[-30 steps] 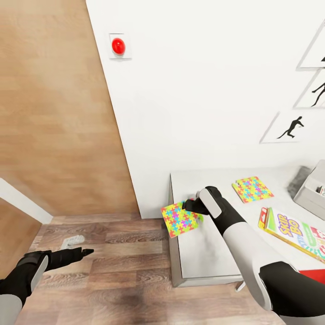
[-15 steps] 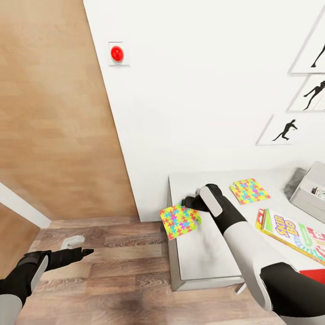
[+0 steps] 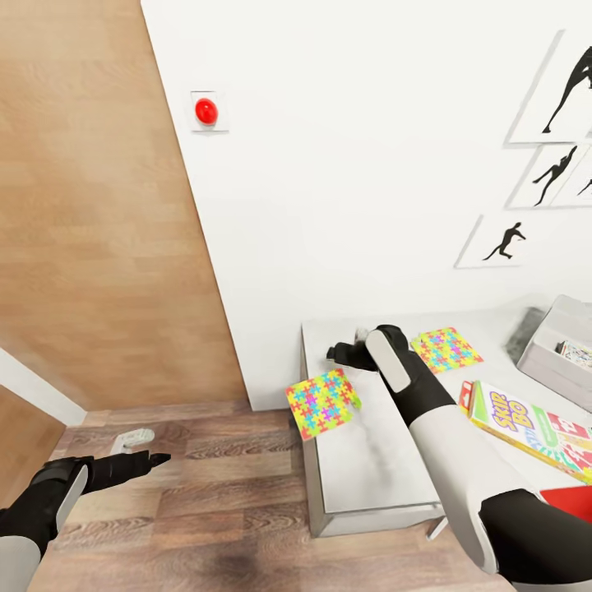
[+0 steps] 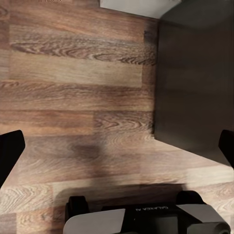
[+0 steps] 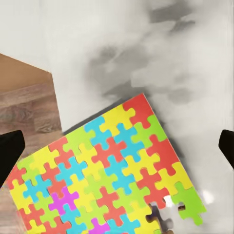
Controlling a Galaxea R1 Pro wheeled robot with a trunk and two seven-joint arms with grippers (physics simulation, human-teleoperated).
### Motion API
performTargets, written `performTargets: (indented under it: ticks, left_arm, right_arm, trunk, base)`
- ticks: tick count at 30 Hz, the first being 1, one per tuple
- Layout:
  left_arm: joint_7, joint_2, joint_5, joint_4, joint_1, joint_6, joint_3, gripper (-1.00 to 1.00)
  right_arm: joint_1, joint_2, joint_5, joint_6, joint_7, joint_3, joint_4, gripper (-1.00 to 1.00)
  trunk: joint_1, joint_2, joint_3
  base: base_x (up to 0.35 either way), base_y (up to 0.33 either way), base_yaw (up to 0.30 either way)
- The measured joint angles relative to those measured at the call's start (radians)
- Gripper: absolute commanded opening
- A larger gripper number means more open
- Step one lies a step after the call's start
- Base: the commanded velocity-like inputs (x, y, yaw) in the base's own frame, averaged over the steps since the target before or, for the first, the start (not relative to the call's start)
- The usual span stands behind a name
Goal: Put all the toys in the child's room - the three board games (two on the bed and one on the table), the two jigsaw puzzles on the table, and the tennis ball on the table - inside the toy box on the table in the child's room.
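The black right gripper [image 3: 344, 355], open, has lifted off the bright multicoloured flat jigsaw square [image 3: 322, 403], now overhanging the pale grey worktop [image 3: 370, 460] edge, risking a fall.

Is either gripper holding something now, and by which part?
Nothing is held. The right gripper is open near the jigsaw puzzle; the left gripper is open over the floor.

One jigsaw puzzle [image 3: 322, 403] overhanging table [image 3: 362, 460] edge, another [image 3: 446, 349] farther in

Multicoloured interlocking-piece jigsaw puzzles [image 3: 323, 404] lie on a pale grey table [image 3: 362, 460] above brown wood-plank floor [image 3: 205, 493].
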Motion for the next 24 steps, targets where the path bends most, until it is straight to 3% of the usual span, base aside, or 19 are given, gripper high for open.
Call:
performTargets:
  ticks: [9, 15, 18, 19, 24]
  left_arm:
    - [-0.001, 0.0, 0.0, 0.0, 0.0, 0.0, 0.0, 1.0]
    - [-0.002, 0.0, 0.0, 0.0, 0.0, 0.0, 0.001, 1.0]
    - [-0.003, 0.0, 0.0, 0.0, 0.0, 0.001, 0.001, 1.0]
    - [-0.003, 0.001, 0.0, 0.0, 0.0, 0.001, 0.001, 1.0]
    - [-0.018, 0.001, 0.0, 0.0, 0.0, 0.001, 0.001, 1.0]
  right_arm:
    - [0.009, -0.001, -0.015, 0.04, 0.012, -0.002, -0.152, 1.0]
    - [0.027, -0.013, -0.077, 0.092, 0.073, -0.036, -0.275, 1.0]
    - [0.082, -0.04, -0.129, 0.111, 0.132, -0.066, -0.361, 1.0]
    - [0.136, -0.062, -0.167, 0.117, 0.181, -0.084, -0.421, 1.0]
    - [0.304, -0.11, -0.266, 0.121, 0.335, -0.122, -0.568, 1.0]
  trunk:
    - [0.0, 0.0, 0.014]
    - [0.0, 0.0, 0.024]
    - [0.0, 0.0, 0.029]
    - [0.0, 0.0, 0.03]
    - [0.0, 0.0, 0.038]
  base:
    - [0.0, 0.0, -0.069]
    - [0.0, 0.0, -0.061]
    - [0.0, 0.0, -0.027]
    - [0.0, 0.0, -0.014]
    - [0.0, 0.0, -0.008]
